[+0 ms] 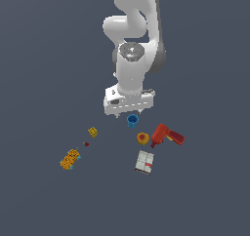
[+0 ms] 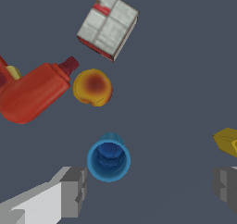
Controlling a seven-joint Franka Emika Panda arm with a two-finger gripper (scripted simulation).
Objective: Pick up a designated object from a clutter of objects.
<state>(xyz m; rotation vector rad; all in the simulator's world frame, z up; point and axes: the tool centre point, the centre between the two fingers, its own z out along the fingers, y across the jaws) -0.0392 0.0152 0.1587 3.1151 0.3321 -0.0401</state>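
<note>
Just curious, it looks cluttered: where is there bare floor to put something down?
Bare floor lies between the small yellow cube and the blue cup, and beyond the orange box. It is crowded around the cup, orange fruit, red drill and white box.

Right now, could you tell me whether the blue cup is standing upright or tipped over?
Upright. The wrist view looks straight down into the blue cup: its round rim faces the camera with the open, empty inside visible.

You're looking at a blue cup [image 2: 109, 160] with a smooth, faintly glossy plastic look; the red drill [image 2: 32, 94] shines the same way, the white-and-red box [image 2: 107, 25] reads matt like printed card, and the fingers [image 2: 73, 192] look dull grey, possibly metal
</note>
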